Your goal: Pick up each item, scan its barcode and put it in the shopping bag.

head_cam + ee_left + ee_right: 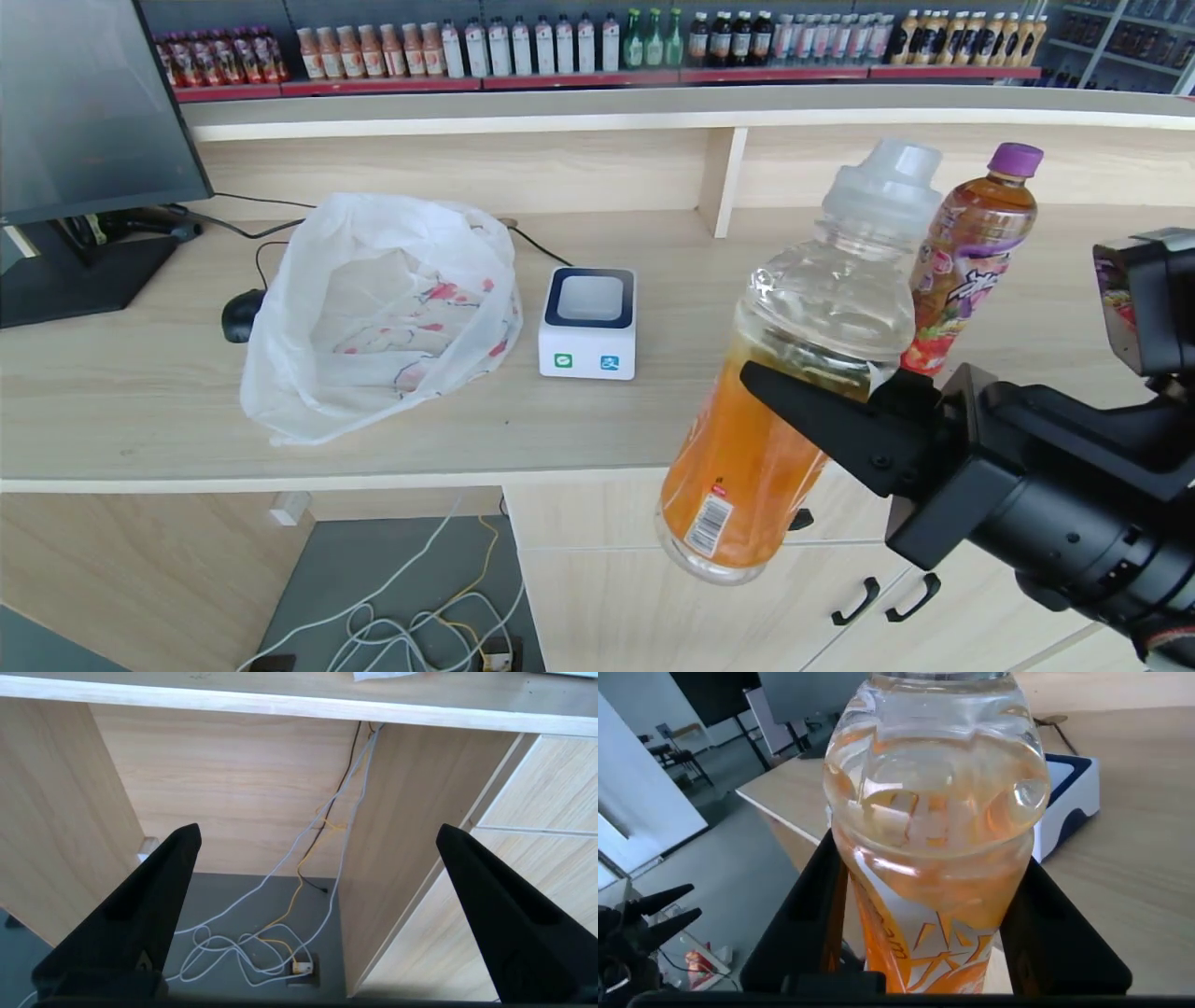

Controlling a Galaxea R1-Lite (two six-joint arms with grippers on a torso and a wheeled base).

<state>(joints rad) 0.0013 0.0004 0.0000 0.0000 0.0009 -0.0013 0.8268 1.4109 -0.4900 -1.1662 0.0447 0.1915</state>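
The right tool is clamped around the middle of the orange bottle, holding it tilted in the air off the tabletop's front edge, right of the scanner and bag. The left tool hangs wide open higher than the tabletop, holding nothing.

Lost the cap and base of the orange drink bottle past the right wrist view's edges, and its lower sides behind the fingers of the right gripper clamped on it. From the head, saw only the near finger, with the far one behind the bottle, and could not make out the foot of the purple-capped bottle just beyond that gripper. Could not tell what lay inside the shopping bag, well to the gripper's left.
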